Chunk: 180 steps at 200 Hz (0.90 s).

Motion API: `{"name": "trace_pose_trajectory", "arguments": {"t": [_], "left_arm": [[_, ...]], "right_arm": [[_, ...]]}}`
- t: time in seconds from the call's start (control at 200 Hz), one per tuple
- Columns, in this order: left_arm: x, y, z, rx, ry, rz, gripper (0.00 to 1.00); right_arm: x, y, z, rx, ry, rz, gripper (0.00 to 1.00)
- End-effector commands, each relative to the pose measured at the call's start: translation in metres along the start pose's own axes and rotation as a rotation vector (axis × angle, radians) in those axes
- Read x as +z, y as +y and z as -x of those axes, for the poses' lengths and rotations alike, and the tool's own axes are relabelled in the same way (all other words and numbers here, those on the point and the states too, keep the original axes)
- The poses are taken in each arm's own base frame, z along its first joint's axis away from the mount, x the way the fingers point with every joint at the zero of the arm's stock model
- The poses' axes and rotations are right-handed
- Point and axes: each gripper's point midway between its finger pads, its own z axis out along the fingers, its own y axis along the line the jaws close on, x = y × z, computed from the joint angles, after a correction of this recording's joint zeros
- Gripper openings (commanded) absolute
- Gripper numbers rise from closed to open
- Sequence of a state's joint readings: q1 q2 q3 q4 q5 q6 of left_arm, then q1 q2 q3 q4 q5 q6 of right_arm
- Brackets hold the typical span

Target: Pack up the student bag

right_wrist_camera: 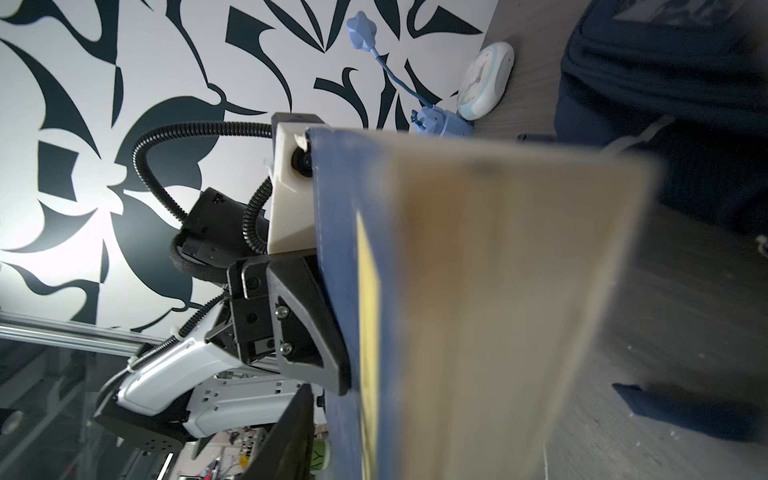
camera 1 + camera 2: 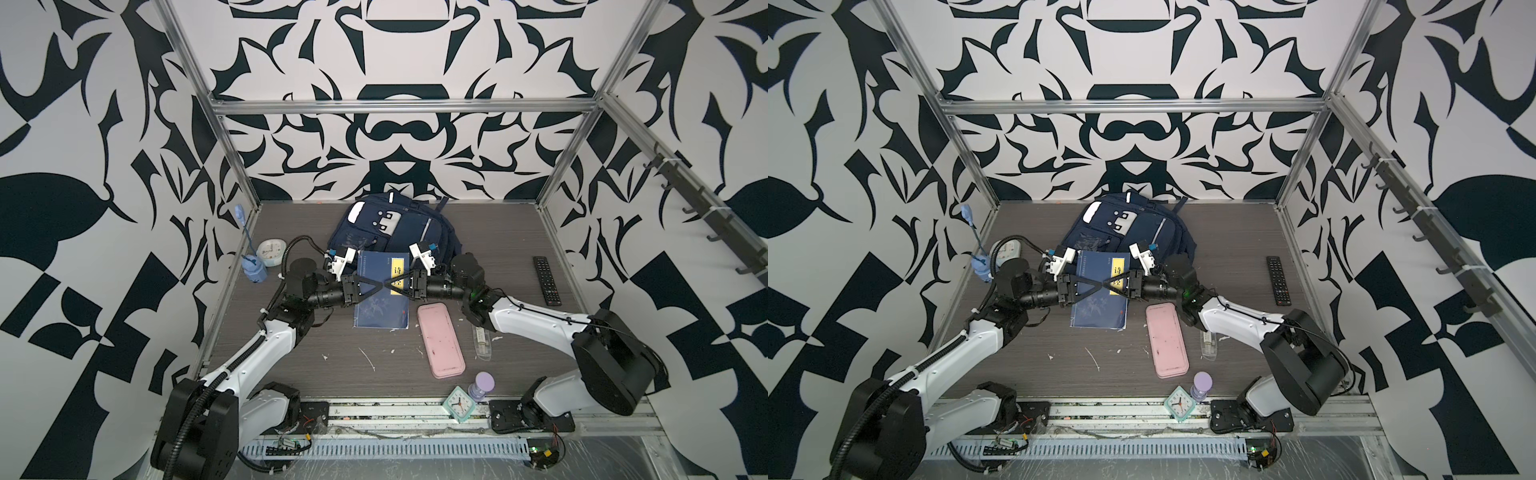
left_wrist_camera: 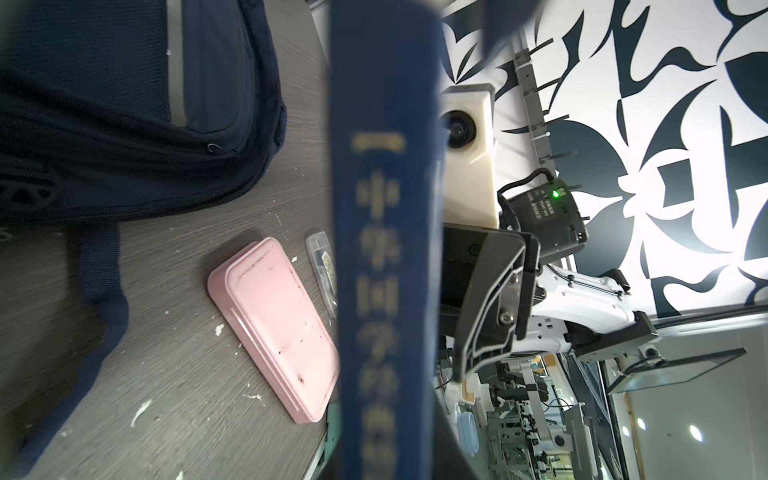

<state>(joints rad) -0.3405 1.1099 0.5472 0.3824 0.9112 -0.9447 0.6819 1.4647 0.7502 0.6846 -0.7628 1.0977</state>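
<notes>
The student bag (image 2: pixel 399 224) (image 2: pixel 1133 224) lies flat at the back of the table, navy with a white-grey flap pocket; its side shows in the wrist views (image 3: pixel 124 104) (image 1: pixel 665 83). In front of it a blue book (image 2: pixel 380 316) (image 2: pixel 1096 311) with a yellow title label hangs above the table. My left gripper (image 2: pixel 382 286) (image 3: pixel 386 415) is shut on its spine side (image 3: pixel 386 208). My right gripper (image 2: pixel 390 286) (image 1: pixel 374 415) reaches in from the opposite side, jaws around the page edge (image 1: pixel 498 291), its visible finger (image 1: pixel 291 436) a little off the cover.
A pink pencil case (image 2: pixel 440 340) lies right of the book, with a clear tube (image 2: pixel 482 340) beside it. A black remote (image 2: pixel 546 280) is at the right. A teal clock (image 2: pixel 459 404) and purple bottle (image 2: pixel 482 384) stand at the front edge. A white clock (image 2: pixel 270 252) and blue toy (image 2: pixel 254 270) stand left.
</notes>
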Motion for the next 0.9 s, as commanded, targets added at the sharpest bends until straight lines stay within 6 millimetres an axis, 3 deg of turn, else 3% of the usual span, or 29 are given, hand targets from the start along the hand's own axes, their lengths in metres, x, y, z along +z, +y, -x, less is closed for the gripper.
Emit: {"name": "trace_pose_trajectory", "arguments": {"t": [0.0,0.125,0.23,0.38,0.56,0.69,0.895], "left_arm": [[-0.002,0.007,0.003,0.014,-0.027,0.05,0.17],[0.002,0.015,0.005,-0.013,-0.025,0.065,0.18],[0.004,0.018,0.007,-0.029,-0.019,0.073,0.2],[0.003,0.026,0.006,-0.047,-0.02,0.112,0.33],[-0.001,0.031,0.005,-0.037,-0.033,0.16,0.71],[-0.007,0.03,0.007,-0.003,-0.031,0.205,0.88],[-0.026,0.035,0.021,-0.001,-0.068,0.276,0.95]], "right_arm": [[-0.003,0.035,0.002,-0.087,0.001,0.095,0.36],[-0.003,0.038,0.0,-0.094,0.002,0.098,0.24],[-0.004,0.037,-0.002,-0.101,-0.001,0.086,0.0],[-0.003,0.035,0.0,-0.116,0.001,0.055,0.0],[-0.006,0.036,0.005,-0.129,-0.012,0.011,0.0],[-0.014,0.031,0.01,-0.125,-0.038,-0.022,0.0],[-0.04,0.018,0.028,-0.103,-0.106,-0.086,0.0]]}}
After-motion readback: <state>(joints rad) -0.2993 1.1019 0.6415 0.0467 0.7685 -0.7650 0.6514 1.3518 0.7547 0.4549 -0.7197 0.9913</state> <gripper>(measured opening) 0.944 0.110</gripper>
